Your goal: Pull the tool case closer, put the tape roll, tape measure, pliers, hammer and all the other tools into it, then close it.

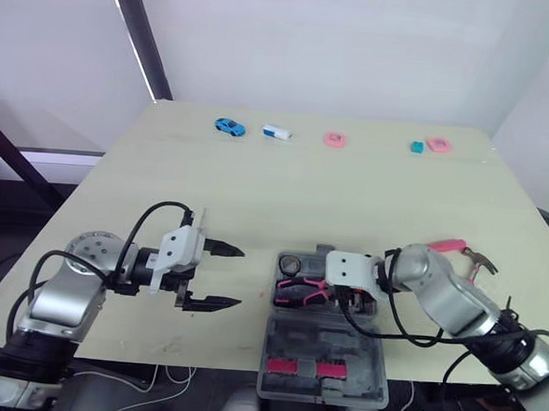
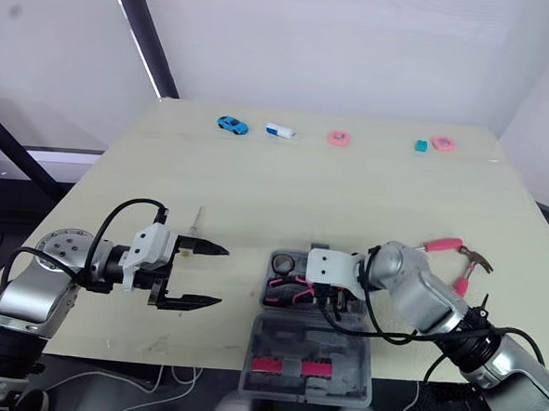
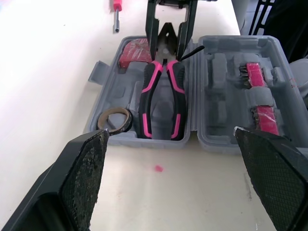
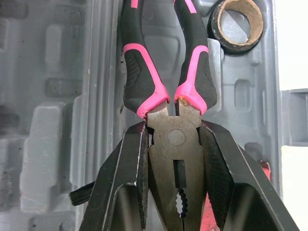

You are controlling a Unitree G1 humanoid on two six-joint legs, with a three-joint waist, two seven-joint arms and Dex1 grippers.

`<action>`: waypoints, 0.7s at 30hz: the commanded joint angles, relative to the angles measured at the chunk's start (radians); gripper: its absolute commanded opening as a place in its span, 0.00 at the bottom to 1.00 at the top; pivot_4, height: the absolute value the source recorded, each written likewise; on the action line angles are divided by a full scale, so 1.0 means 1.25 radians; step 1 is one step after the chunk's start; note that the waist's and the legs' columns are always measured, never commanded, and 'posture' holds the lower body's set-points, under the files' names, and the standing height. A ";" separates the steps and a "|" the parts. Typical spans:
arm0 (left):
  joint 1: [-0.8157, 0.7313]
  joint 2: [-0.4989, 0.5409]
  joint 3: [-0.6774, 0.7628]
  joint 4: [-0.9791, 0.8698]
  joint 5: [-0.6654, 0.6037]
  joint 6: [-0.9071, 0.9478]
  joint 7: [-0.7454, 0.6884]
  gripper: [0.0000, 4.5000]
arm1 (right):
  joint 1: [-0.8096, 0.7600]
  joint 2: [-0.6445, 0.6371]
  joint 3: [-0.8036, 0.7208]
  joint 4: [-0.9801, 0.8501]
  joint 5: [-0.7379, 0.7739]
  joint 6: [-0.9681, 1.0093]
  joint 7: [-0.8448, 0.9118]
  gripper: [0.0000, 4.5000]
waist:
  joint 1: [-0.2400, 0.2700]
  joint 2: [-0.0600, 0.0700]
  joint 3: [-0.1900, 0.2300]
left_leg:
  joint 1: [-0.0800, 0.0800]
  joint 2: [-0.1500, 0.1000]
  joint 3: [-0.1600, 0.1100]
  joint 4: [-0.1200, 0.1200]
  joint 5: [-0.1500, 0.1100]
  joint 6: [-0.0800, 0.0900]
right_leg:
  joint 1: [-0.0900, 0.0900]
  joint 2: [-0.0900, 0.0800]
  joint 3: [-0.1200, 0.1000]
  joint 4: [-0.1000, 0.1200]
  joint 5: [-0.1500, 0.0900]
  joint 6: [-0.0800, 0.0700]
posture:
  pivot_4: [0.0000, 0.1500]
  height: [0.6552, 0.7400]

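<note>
The grey tool case (image 1: 322,343) lies open at the near edge of the table (image 1: 349,201), low in the middle of the head view, with its lid flat toward the bottom of the frame. The right pincer (image 4: 174,132) reaches into the tray from the right, its two black fingers clamped on the metal head of the pink-and-black pliers (image 3: 148,98). The pliers' handles lie down in a moulded recess. Just beside them, in the tray's corner, sits the tape roll (image 4: 231,46).

The left pincer (image 1: 237,278) hangs over the bare table to the left of the case, its fingers spread wide and holding nothing. The hammer (image 1: 463,254), pink-handled, lies on the table at the right of the frame, outside the case. Along the far edge, near the top, stands a small blue toy car (image 1: 228,126).
</note>
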 commanded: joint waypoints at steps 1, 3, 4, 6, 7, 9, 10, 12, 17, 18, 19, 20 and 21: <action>0.002 0.008 0.013 -0.028 -0.018 0.001 0.002 0.99 | 0.008 0.012 -0.006 -0.015 -0.011 -0.018 -0.005 0.23 | 0.000 0.000 0.000 | 0.000 0.000 0.000 0.000 0.000 0.000 | 0.000 0.000 0.000 0.000 0.000 0.000 | 1.00 1.00; 0.003 0.008 0.010 -0.030 -0.018 0.002 0.002 0.99 | 0.018 0.010 -0.009 -0.010 -0.017 -0.031 -0.009 0.23 | 0.000 0.000 0.000 | 0.000 0.000 0.000 0.000 0.000 0.000 | 0.000 0.000 0.000 0.001 0.000 0.000 | 1.00 1.00; 0.003 0.007 0.009 -0.031 -0.018 0.002 0.002 0.99 | 0.022 0.008 -0.009 -0.007 -0.021 -0.040 -0.011 0.23 | 0.000 0.000 0.000 | 0.001 0.000 0.000 0.000 0.000 0.000 | 0.000 0.000 0.000 0.001 0.000 0.000 | 1.00 1.00; 0.002 0.007 0.007 -0.032 -0.018 0.003 0.002 0.99 | 0.026 0.004 -0.011 -0.004 -0.023 -0.043 -0.005 0.23 | -0.001 0.000 0.000 | 0.001 0.000 0.000 0.000 0.000 0.000 | 0.000 0.000 0.000 0.001 0.000 0.000 | 1.00 1.00; 0.002 0.006 0.007 -0.033 -0.017 0.003 0.002 0.99 | 0.027 0.003 -0.012 -0.004 -0.023 -0.042 -0.001 0.23 | -0.001 0.000 0.000 | 0.001 0.000 0.000 0.000 0.000 0.000 | 0.000 0.000 0.000 0.001 0.000 0.000 | 1.00 1.00; 0.002 0.007 0.004 -0.031 -0.014 0.000 -0.001 1.00 | 0.030 0.001 -0.014 -0.005 -0.024 -0.045 0.005 0.45 | 0.000 0.000 0.000 | 0.001 0.000 0.000 0.000 0.000 0.000 | 0.000 0.000 0.000 0.001 0.000 0.000 | 1.00 1.00; 0.002 0.007 0.003 -0.030 -0.013 -0.001 -0.002 1.00 | 0.031 0.002 -0.016 -0.006 -0.025 -0.046 0.006 0.51 | 0.000 0.000 0.000 | 0.001 0.000 0.000 0.000 0.000 0.000 | 0.000 0.000 0.000 0.001 0.000 0.000 | 1.00 1.00; 0.002 0.007 0.002 -0.030 -0.013 -0.001 -0.002 1.00 | 0.035 0.005 -0.022 -0.006 -0.030 -0.052 0.000 0.77 | 0.001 0.000 0.000 | 0.000 0.000 0.000 0.000 0.000 0.000 | 0.000 0.000 0.000 0.000 0.000 0.000 | 1.00 1.00; 0.002 0.005 0.002 -0.033 -0.014 0.000 0.000 1.00 | 0.053 0.004 -0.060 -0.021 -0.003 -0.039 0.008 0.99 | 0.001 0.000 0.000 | 0.000 0.000 0.001 0.000 0.000 0.000 | 0.000 0.000 0.000 0.000 0.000 0.000 | 1.00 1.00; 0.004 0.005 0.003 -0.033 -0.014 0.000 0.000 1.00 | 0.057 0.005 -0.073 -0.021 0.006 -0.041 0.009 0.99 | 0.001 0.000 0.000 | 0.000 0.000 0.001 0.000 0.000 0.000 | 0.000 0.000 0.000 0.000 0.000 0.000 | 1.00 1.00; 0.005 0.005 0.003 -0.034 -0.015 0.000 0.000 1.00 | 0.062 0.010 -0.087 -0.020 0.017 -0.043 0.006 0.99 | 0.001 0.000 0.000 | 0.000 0.000 0.001 0.000 0.000 0.000 | 0.000 0.000 0.000 0.000 0.000 0.000 | 1.00 1.00; 0.005 0.005 0.003 -0.034 -0.015 0.000 0.000 1.00 | 0.070 0.021 -0.108 -0.015 0.036 -0.049 0.001 0.99 | 0.001 0.000 0.000 | 0.000 0.000 0.001 0.000 0.000 0.000 | 0.000 0.000 0.000 0.000 0.000 0.000 | 1.00 1.00; 0.005 0.004 0.003 -0.034 -0.015 0.000 0.000 1.00 | 0.075 0.029 -0.123 -0.012 0.050 -0.052 -0.003 0.99 | 0.001 0.000 0.000 | 0.000 0.000 0.001 0.000 0.000 0.000 | 0.000 0.000 0.000 0.000 0.000 0.000 | 1.00 1.00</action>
